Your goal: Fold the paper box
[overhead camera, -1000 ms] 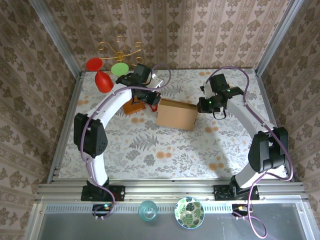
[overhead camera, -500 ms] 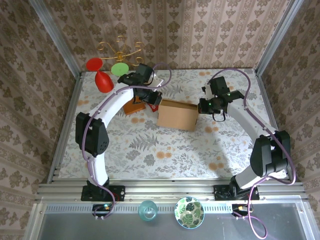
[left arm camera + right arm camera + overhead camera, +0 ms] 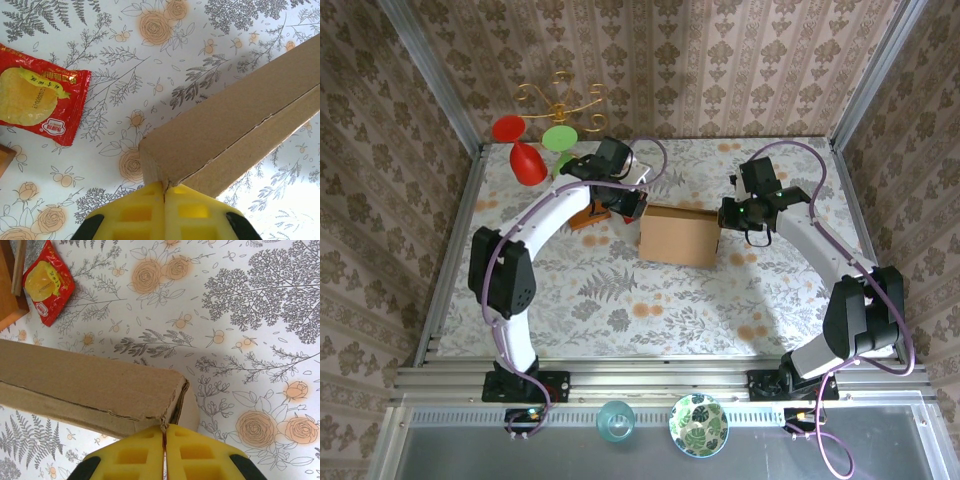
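Top external view: the paper box (image 3: 678,235) is held up as a brown rectangle above the floral table (image 3: 620,300), its long sides running across the view. The left gripper (image 3: 632,207) sits at the box's upper left corner and the right gripper (image 3: 723,214) at its upper right corner, each touching the cardboard. From this height the jaws are too small to judge. An orange-brown wooden board (image 3: 588,215) lies just beside the box's left end, beyond the left gripper. A gold stand (image 3: 558,97) with red and green discs stands well apart from the box, behind its left end.

Left wrist view: the left gripper (image 3: 164,189) has its yellow fingers (image 3: 135,215) pressed together, no gap showing. Their tips meet right at a corner of the paper box (image 3: 235,120), where two cardboard faces join along a torn-looking seam. A sliver of cardboard is caught between them. A red-yellow packet (image 3: 37,102) lies flat, apart from the box's corner.

Right wrist view: the right gripper (image 3: 164,429) also has its fingers (image 3: 197,455) pressed together, tips touching the open-layered end of the paper box (image 3: 90,385). Cardboard is pinched between them. Beyond the box lie the packet (image 3: 47,282) and the board (image 3: 7,295), close together.
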Controlling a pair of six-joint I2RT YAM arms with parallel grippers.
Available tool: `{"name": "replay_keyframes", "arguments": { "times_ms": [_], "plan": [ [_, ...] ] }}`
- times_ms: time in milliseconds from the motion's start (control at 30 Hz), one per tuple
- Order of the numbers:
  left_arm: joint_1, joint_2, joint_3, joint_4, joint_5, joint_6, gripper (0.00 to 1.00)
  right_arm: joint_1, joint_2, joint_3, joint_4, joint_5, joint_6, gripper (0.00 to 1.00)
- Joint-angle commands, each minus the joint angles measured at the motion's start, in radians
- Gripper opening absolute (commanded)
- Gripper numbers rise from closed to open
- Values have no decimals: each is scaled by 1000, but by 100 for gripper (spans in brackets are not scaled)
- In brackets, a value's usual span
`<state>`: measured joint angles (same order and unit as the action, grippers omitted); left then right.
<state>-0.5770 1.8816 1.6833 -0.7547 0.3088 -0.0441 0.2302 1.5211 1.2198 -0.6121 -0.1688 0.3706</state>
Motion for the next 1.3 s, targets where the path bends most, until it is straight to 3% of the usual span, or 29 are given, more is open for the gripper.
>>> {"name": "replay_keyframes", "arguments": {
  "times_ms": [0,133,333,700,1067,1267],
  "plan": [
    [-24,-52,-3,25,36,-16,6,13,-29,-7,25,1,21,10],
    [-24,-50,19,-1,32,-20,7,14,-34,-1,25,8,19,10],
    [-24,-53,17,-3,29,-18,6,11,-32,-4,23,1,21,21],
    [-44,-76,-32,28,21,-28,7,10,-60,-56,43,10,94,29],
    [-50,-85,-40,28,16,-48,7,9,-111,-88,16,95,115,38],
    [-58,-78,-40,32,13,-46,7,9,-103,-101,17,92,129,37]
  ]
}}
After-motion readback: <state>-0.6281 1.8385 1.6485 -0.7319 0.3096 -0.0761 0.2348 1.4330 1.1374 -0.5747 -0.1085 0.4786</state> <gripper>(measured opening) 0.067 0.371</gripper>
